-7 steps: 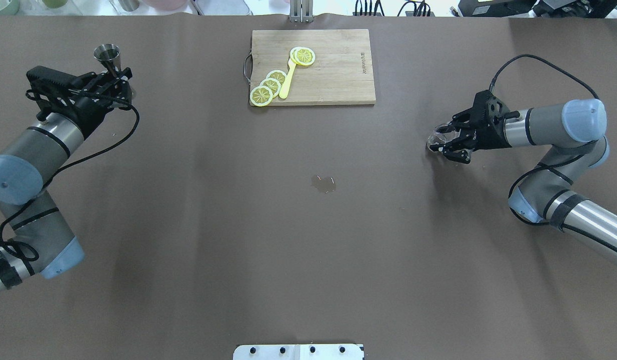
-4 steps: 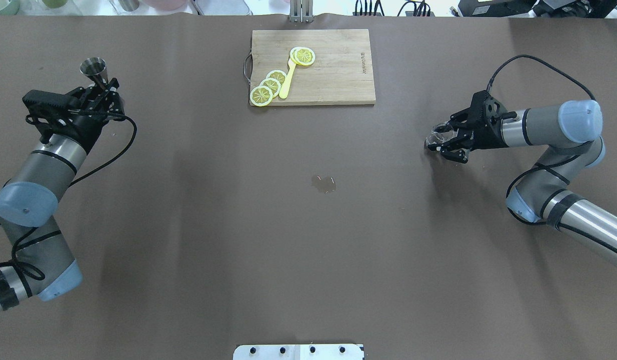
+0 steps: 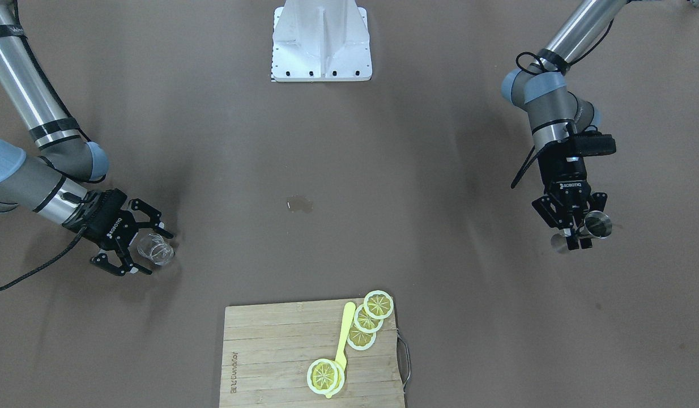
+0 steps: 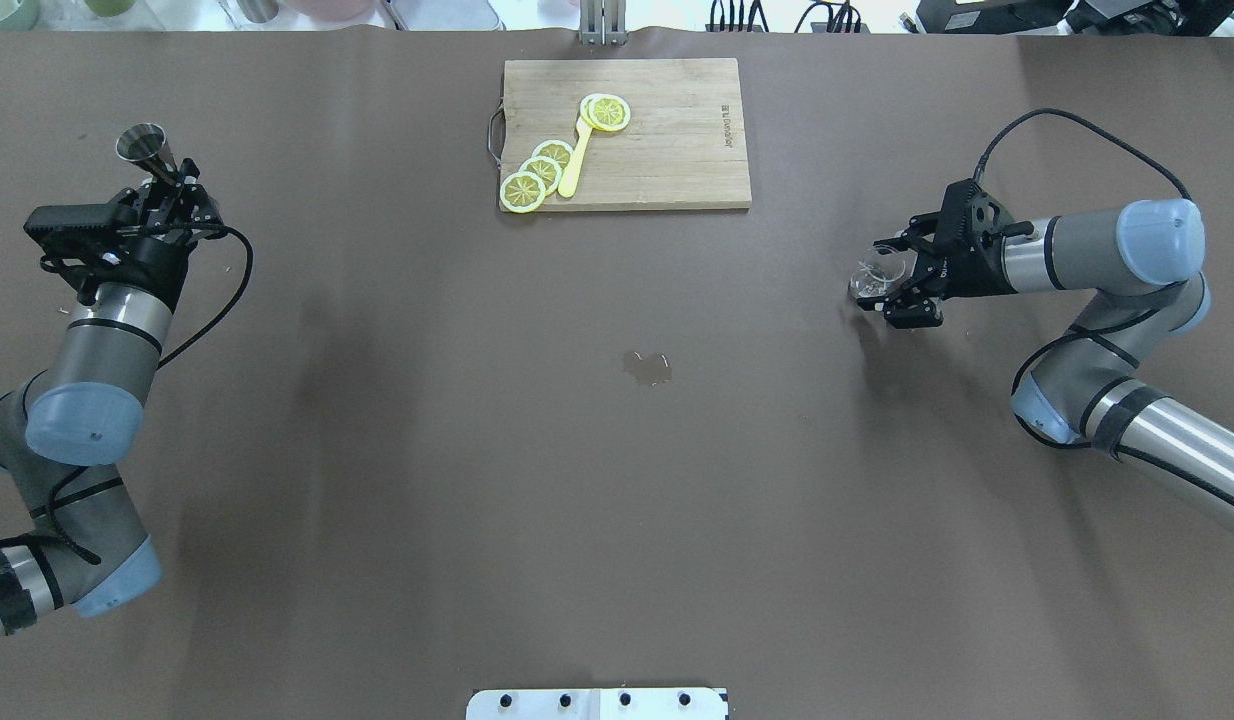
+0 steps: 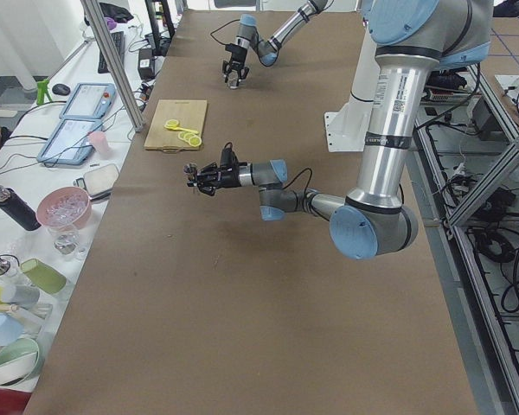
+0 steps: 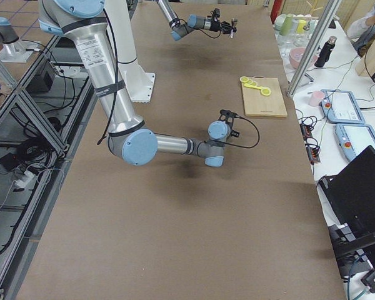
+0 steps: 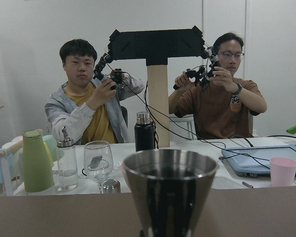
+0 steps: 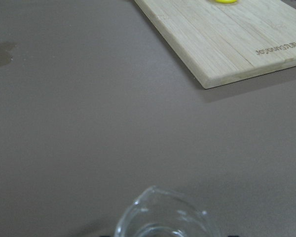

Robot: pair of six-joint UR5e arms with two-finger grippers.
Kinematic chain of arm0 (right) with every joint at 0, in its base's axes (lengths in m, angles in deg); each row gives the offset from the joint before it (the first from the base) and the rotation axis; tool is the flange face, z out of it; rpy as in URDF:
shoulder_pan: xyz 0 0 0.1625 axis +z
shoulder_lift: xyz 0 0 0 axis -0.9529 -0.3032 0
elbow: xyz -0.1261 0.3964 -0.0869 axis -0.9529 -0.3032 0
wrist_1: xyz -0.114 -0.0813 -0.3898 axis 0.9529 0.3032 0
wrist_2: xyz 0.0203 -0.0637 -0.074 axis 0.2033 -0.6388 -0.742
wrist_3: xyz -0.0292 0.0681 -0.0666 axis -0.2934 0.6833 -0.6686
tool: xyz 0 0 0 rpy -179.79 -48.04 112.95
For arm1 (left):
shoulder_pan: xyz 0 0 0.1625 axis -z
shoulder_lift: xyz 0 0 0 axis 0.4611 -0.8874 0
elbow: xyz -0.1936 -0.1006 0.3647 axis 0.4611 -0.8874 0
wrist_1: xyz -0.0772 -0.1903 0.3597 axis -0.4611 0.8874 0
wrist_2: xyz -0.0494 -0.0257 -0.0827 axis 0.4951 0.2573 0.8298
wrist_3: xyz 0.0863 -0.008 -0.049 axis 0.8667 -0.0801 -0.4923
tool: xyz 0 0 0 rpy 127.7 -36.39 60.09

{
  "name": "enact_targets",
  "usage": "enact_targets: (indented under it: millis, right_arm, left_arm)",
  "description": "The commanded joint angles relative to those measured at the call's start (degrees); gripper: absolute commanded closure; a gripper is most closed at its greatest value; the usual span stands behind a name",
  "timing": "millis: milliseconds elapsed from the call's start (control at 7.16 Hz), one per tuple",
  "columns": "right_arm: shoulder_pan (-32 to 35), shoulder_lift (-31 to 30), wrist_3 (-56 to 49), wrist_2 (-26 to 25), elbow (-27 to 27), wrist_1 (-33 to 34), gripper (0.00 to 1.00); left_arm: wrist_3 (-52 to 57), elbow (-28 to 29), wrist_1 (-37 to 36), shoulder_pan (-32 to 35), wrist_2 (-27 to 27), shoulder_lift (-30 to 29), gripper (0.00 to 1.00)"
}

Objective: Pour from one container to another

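A steel double jigger (image 4: 143, 143) is pinched at its waist by my left gripper (image 4: 173, 183), which is shut on it near the table's far left. In the left wrist view the jigger (image 7: 170, 190) stands upright and fills the lower middle. From the front, the jigger (image 3: 597, 225) pokes out past the left gripper (image 3: 576, 241). A small clear glass (image 4: 874, 275) stands on the table at the right. My right gripper (image 4: 890, 283) is open, one finger on each side of the glass. The glass's rim (image 8: 163, 217) shows at the bottom of the right wrist view.
A wooden cutting board (image 4: 677, 150) with lemon slices (image 4: 537, 175) and a yellow utensil lies at the far middle. A small wet spot (image 4: 647, 368) marks the table's centre. Bottles, cups and two operators are beyond the far edge.
The left arm has swung toward the table's left edge, carrying the jigger with it. The right gripper's fingers have spread wider around the glass.
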Motion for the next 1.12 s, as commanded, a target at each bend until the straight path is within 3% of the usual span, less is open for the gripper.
enact_targets:
  millis: [0,419,838,978]
  right_arm:
    - [0.7,0.0,0.1,0.2,0.1,0.0,0.0]
    - [4.1,1.3,2.6,4.4,0.5,0.1,0.0]
    - [5.2,2.8,6.4,6.7,0.6,0.0,0.0]
    - [6.4,3.2,6.9,8.1,0.6,0.2,0.0]
  left_arm:
    - [-8.2,0.6,-6.3,-1.7,-4.9,-0.1,1.0]
    - [-8.6,0.9,-11.2,-2.1,-7.2,-0.1,1.0]
    - [-24.1,1.0,-23.7,-3.7,-13.1,-0.2,1.0]
    - [-24.3,1.1,-23.8,-3.8,-13.1,-0.1,1.0]
